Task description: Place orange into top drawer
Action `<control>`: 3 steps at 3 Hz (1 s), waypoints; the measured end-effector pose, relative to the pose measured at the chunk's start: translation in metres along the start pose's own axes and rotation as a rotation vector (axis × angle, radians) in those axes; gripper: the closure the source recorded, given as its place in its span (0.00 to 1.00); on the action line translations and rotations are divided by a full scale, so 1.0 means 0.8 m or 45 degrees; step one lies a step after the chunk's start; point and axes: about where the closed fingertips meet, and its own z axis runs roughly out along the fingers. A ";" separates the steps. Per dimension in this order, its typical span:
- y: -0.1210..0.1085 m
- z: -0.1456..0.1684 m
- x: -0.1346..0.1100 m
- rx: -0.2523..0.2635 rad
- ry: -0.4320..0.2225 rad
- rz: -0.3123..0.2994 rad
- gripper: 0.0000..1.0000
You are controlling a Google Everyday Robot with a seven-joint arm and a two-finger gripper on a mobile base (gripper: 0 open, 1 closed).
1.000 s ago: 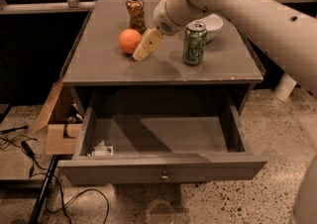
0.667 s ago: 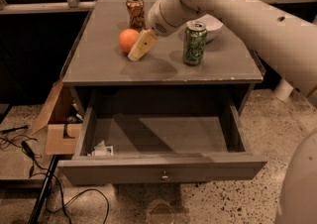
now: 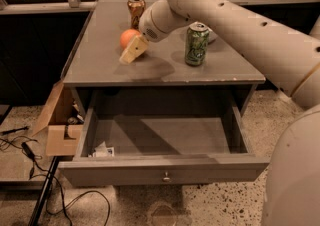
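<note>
1. Nearest the camera, the top drawer point(image 3: 210, 169) stood pulled well out from under the front edge of the worktop point(image 3: 97, 67), its small round knob point(image 3: 166, 176) at the middle of the front panel.
2. A small pale packet point(image 3: 103, 151) lay in the drawer's front left corner; the orange was not in the drawer.
3. On the floor off the worktop's left edge sat an open cardboard box point(image 3: 56, 122).
4. My gripper point(image 3: 132, 51) hung low over the worktop, left of centre, angled down toward the front left corner. It was close to the near right side of the orange point(image 3: 128, 37). It was not closed on the fruit, though I could not tell whether it was spread.
5. The orange rested on the worktop, about midway between the front and far edges.
6. A green can point(image 3: 196, 44) stood upright right of centre, apart from the orange.
7. Farthest, an orange-brown can point(image 3: 135, 10) stood upright just behind the orange.
</note>
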 end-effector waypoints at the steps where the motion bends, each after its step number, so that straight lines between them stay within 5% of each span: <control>1: 0.007 0.017 0.002 0.000 -0.029 0.021 0.04; 2: 0.006 0.032 0.005 0.006 -0.038 0.055 0.05; 3: -0.002 0.042 0.012 0.035 -0.042 0.097 0.24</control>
